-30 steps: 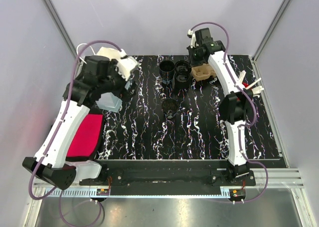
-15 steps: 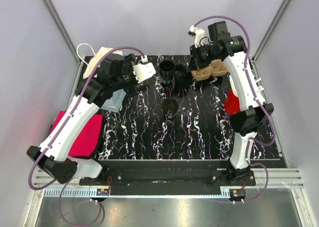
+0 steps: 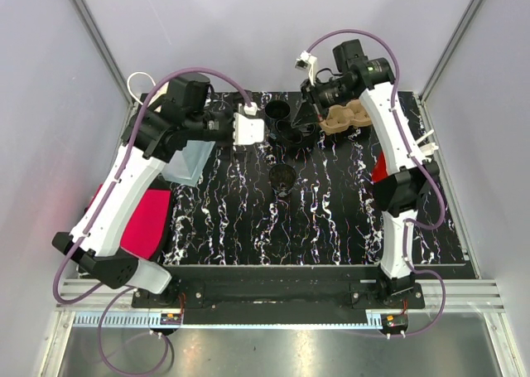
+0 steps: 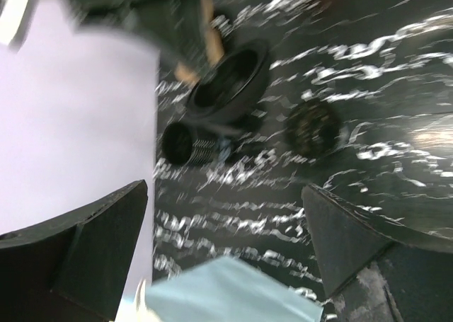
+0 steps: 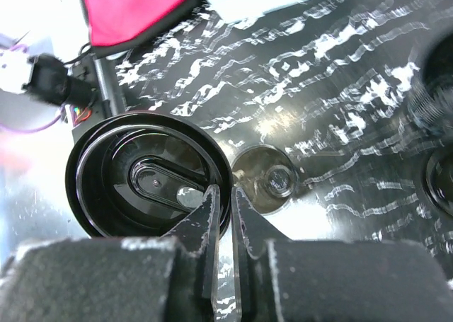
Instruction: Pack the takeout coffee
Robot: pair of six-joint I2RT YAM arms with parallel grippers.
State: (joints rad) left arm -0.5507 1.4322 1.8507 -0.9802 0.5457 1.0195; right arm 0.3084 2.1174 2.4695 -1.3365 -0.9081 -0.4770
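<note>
My right gripper [image 5: 221, 189] is shut on the rim of a black plastic lid [image 5: 148, 177] and holds it in the air. In the top view the right gripper [image 3: 315, 110] and the lid [image 3: 295, 132] are at the back centre. An open cup [image 5: 272, 184] stands on the table below and beside the lid. It is the lone cup [image 3: 281, 178] in mid-table. Another black cup [image 3: 277, 110] is at the back. A brown cardboard carrier [image 3: 348, 117] sits to the right of the right gripper. My left gripper [image 4: 225, 187] is open and empty, left of the cups [image 3: 253, 130].
A light blue bag [image 3: 185, 161] lies under the left arm and also shows in the left wrist view [image 4: 226, 294]. A red pouch [image 3: 142, 224] lies at the left edge. A red item [image 3: 379, 171] sits behind the right arm. The table [image 3: 331, 219] is black marble-patterned.
My left gripper has swung right, from over the blue bag to beside the cups. My right gripper has shifted left from the carrier, with the lid in it.
</note>
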